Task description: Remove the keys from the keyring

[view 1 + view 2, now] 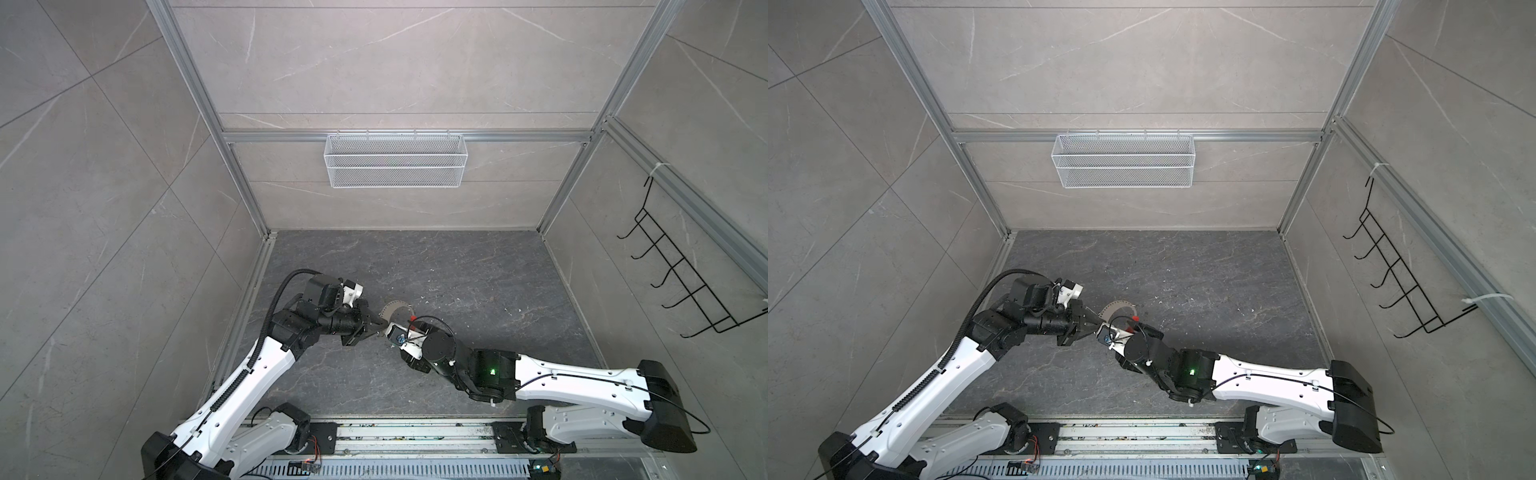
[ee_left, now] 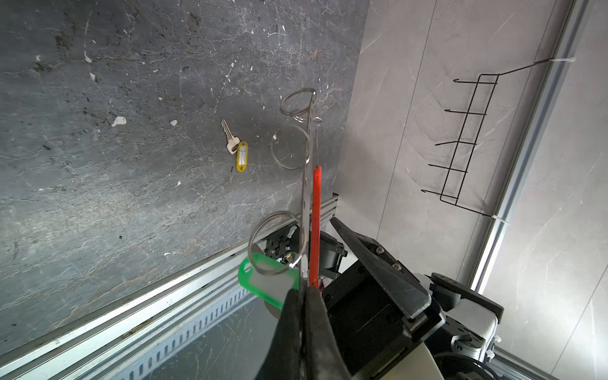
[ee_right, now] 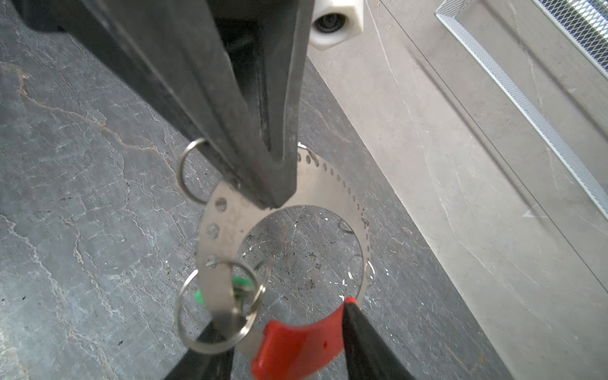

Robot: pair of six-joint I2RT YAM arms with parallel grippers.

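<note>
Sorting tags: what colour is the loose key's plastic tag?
Yellow; oblong plastic tag shows best in left wrist view.

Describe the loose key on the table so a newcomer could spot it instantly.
Look at the dark marbled tabletop in the left wrist view. Lying flat on it, apart from the keyring pinched in the left tool, is a small silver key joined to an oblong yellow tag. It is the only key loose on the surface; the green tag hangs from the keyring.

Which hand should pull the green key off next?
Probably right. The left hand is shut on the keyring, holding it up. The right hand is open, right beside the green key hanging there.
</note>
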